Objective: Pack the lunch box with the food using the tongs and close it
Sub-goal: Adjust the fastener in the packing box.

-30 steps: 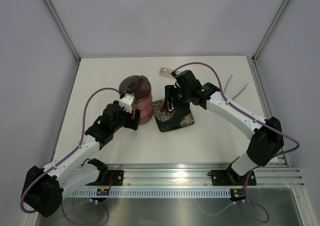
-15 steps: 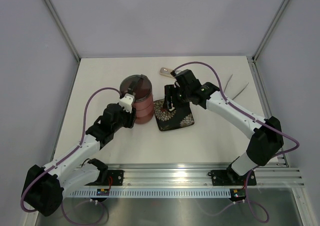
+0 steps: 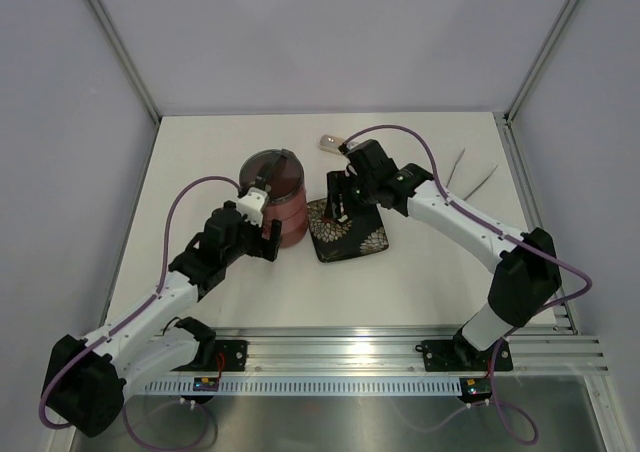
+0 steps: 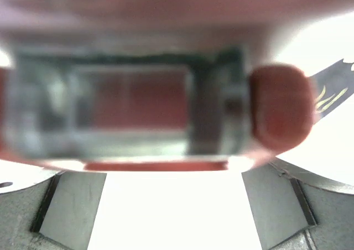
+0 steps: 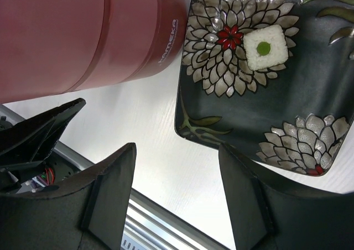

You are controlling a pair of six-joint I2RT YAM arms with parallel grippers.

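From above: lunch box (image 3: 277, 200), red bowls stacked under a dark round top, at mid-table, a touch left. Just beside it at 4 o'clock, black flowered plate (image 3: 350, 234), only a narrow strip of table (image 3: 420, 272) between. Well apart at 2 o'clock from the plate, tongs (image 3: 480, 180), close to the right edge, touched by neither arm. At 12 o'clock from the plate, toward the back wall, translucent case (image 3: 329, 142). Broad bare room at 6 o'clock, down to the rail (image 3: 400, 344), and along the left edge.

Low at the lunch box's 7 o'clock flank, left gripper (image 3: 262, 228), jaws spread wide, nothing held. Over the plate's 11 o'clock corner, right gripper (image 3: 340, 200), jaws parted, likewise empty.

Only on the left wrist camera: lunch box (image 4: 276, 114) hard up against the lens, filling the upper frame in a blur, a grey framed fitting on its wall too soft to make out; fingers (image 4: 50, 217) at the bottom corners, bare white table between them.

Only on the right wrist camera: pale lettering on the lunch box (image 5: 83, 34) wall, a small white square (image 5: 265, 46) with a green dot on the plate (image 5: 310, 95), and the gap between lunch box and plate, open under the spread right gripper (image 5: 177, 150).
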